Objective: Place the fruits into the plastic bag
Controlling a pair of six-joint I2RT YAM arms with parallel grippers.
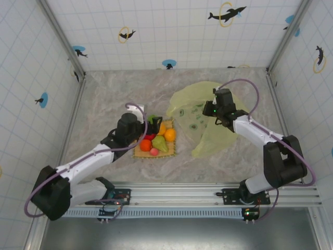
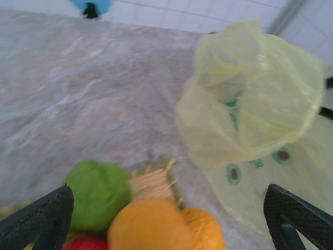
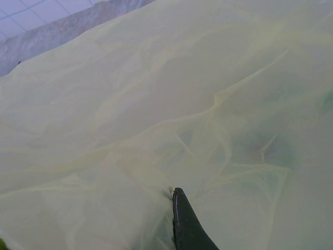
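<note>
The fruits point(image 1: 157, 140) lay heaped on the mat point(image 1: 139, 154), with the bag point(image 1: 205, 136) just right of it, pinched in the closed right gripper point(image 1: 212, 111). The left gripper point(image 2: 167, 203), fingers wide apart above the mat, should centre over one fruit before closing.

The top camera hangs above and behind me, looking down on the whole table point(image 1: 104, 99), with the plastic bag point(image 1: 205, 117) well below it. My left wrist camera rides low, left of the bag, facing it across the fruits point(image 2: 151, 226) close beneath the lens. My right wrist camera sits almost against the bag, probably its upper side. All three views share the bag; the first two also share the fruits.
</note>
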